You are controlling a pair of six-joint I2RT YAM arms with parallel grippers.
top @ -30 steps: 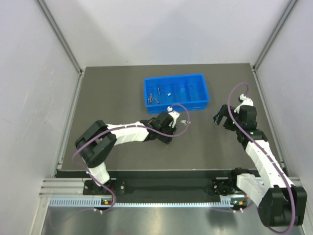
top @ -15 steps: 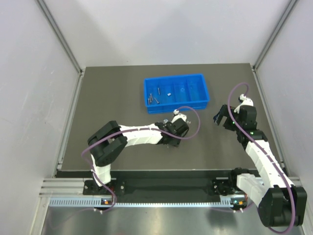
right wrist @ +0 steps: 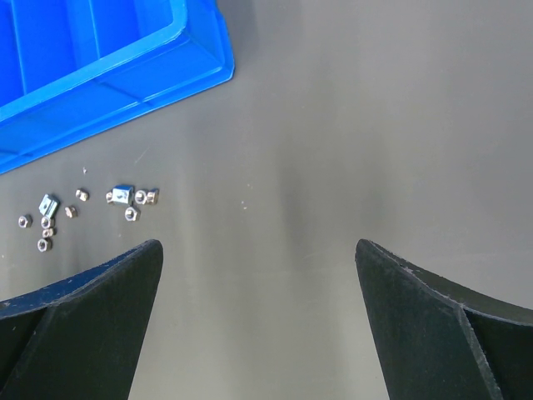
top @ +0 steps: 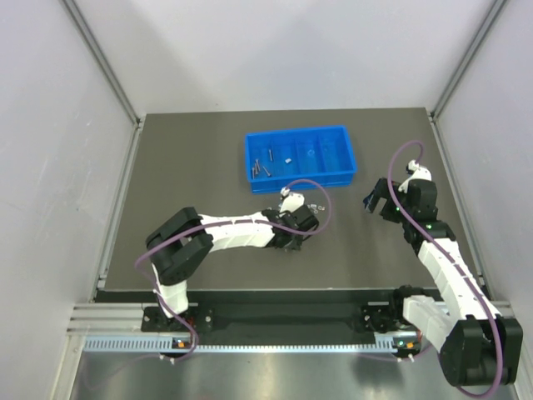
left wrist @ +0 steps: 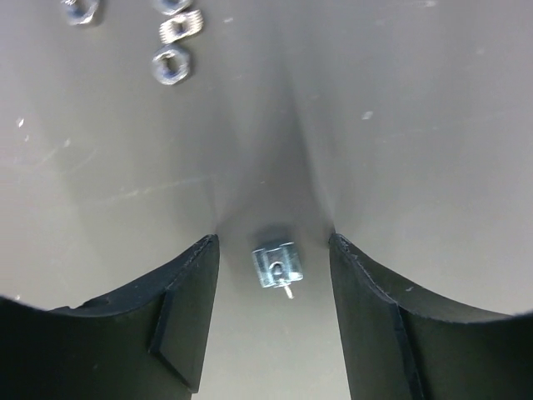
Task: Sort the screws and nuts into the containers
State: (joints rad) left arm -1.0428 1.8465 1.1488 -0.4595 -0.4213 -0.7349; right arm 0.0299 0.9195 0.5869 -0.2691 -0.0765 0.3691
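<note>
The blue tray (top: 336,148) stands at the back centre; its corner shows in the right wrist view (right wrist: 187,50). Four screws (top: 260,165) and one nut (top: 286,159) lie in its left compartments. Loose nuts (top: 314,207) lie on the dark table in front of the tray, also seen in the right wrist view (right wrist: 125,196). My left gripper (top: 303,221) is open and low over the table; in its wrist view a small square nut (left wrist: 277,265) lies between the fingers (left wrist: 187,308), untouched. My right gripper (top: 372,201) is open and empty to the right of the nuts.
More nuts (left wrist: 171,67) lie ahead of the left gripper at the upper left of its view. A second small cluster (right wrist: 46,212) lies further left in the right wrist view. Grey walls enclose the table on three sides.
My left gripper has moved only slightly and now straddles one nut. The right arm has not moved.
</note>
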